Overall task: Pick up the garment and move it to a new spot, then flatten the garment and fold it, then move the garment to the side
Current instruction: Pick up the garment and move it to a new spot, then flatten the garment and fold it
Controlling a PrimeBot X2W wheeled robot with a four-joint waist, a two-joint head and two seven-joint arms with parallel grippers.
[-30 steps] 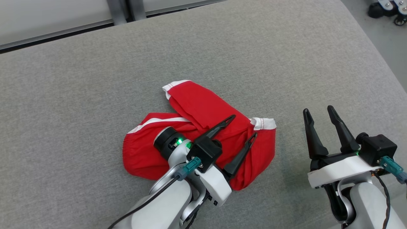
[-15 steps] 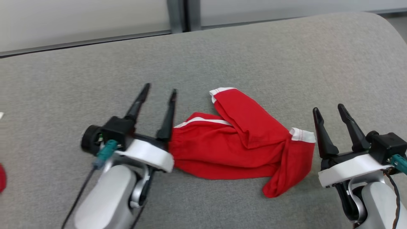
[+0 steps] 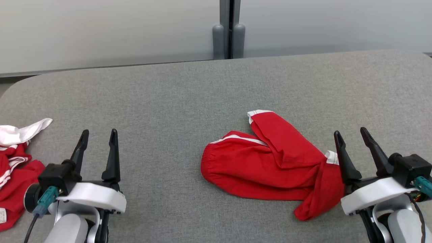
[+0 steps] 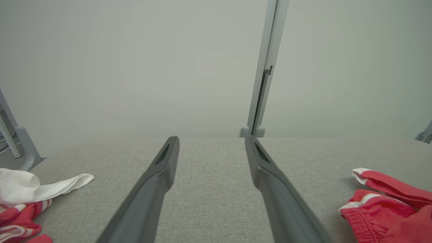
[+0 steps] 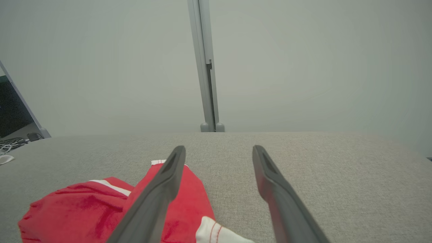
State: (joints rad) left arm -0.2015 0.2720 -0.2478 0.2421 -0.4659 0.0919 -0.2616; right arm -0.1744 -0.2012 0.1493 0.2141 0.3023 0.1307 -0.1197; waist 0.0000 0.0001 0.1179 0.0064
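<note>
The garment (image 3: 270,165) is a pair of red shorts with white trim, lying crumpled on the grey cloth-covered table (image 3: 168,101), right of the middle. My left gripper (image 3: 99,132) is open at the lower left, well away from it, with nothing between its fingers. My right gripper (image 3: 350,131) is open too, with its left finger over the garment's right end. The left wrist view looks past the open left gripper (image 4: 211,139) and has the garment (image 4: 381,209) at the lower right. Beyond the open right gripper (image 5: 219,147), the garment (image 5: 84,209) lies at the lower left.
A second heap of red and white clothes (image 3: 13,158) lies at the table's left edge, also in the left wrist view (image 4: 20,199). A pale partition wall with a grey post (image 3: 228,37) stands behind the far edge. Bare grey cloth stretches between the two heaps.
My left arm has swung from above the garment to the lower left, still open. The head camera has turned, so the picture has shifted. The right gripper has risen and turned a little.
</note>
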